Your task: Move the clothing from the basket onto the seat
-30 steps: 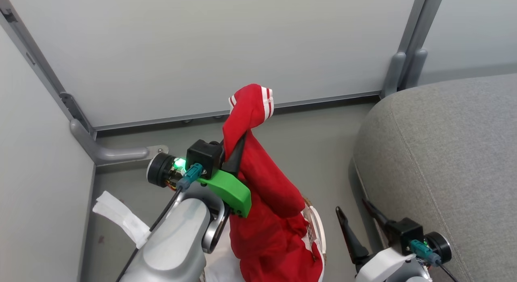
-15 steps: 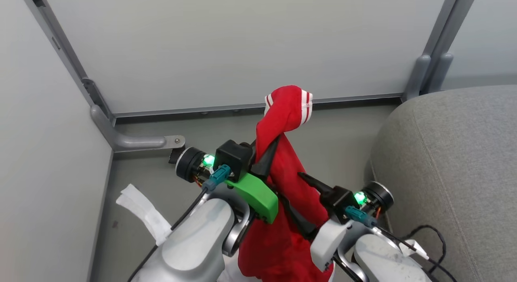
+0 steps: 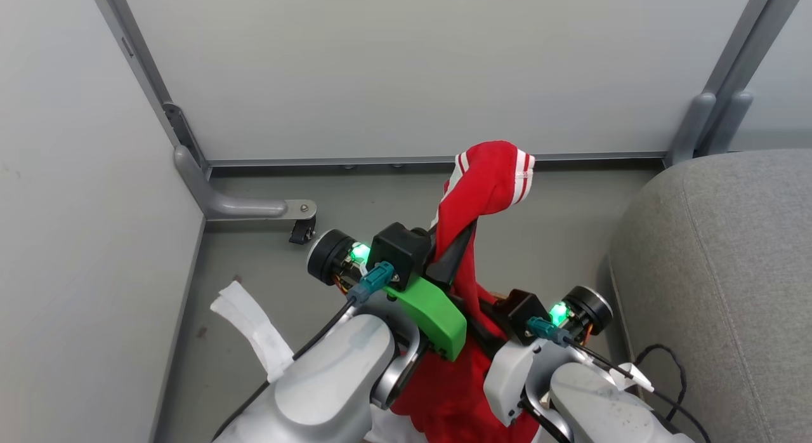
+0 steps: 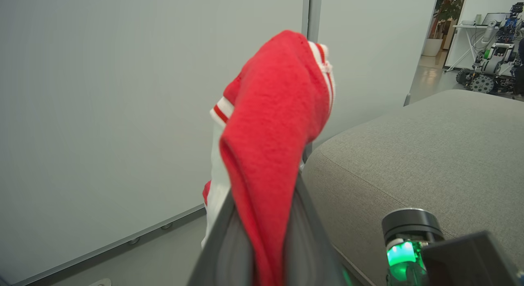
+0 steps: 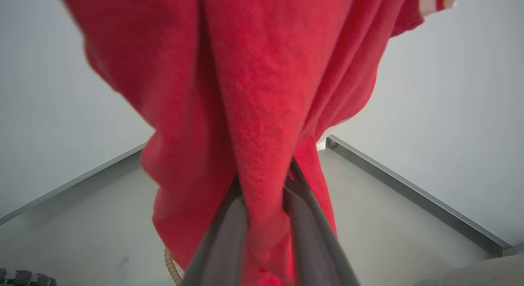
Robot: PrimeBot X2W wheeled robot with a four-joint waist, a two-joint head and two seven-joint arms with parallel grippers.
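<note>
Walled corner | right claw (image 5: 265, 175) newly pinching clothing (image 3: 491, 176) | left claw (image 4: 266, 191) holding

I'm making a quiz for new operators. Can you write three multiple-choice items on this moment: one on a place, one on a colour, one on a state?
1. In the head view, the seat lies at:
A. the left edge
B. the right edge
C. the top middle

2. What trim does the clothing carry at its raised end?
A. red-white stripes
B. blue dots
C. black checks

3. The left gripper is:
A. open and empty
B. resting on the seat
C. shut on the clothing

Answers:
1 B: the grey cushion sits at the head view's right.
2 A: the stripes show at the garment's top end.
3 C: the left wrist view shows red fabric pinched in it.
</note>
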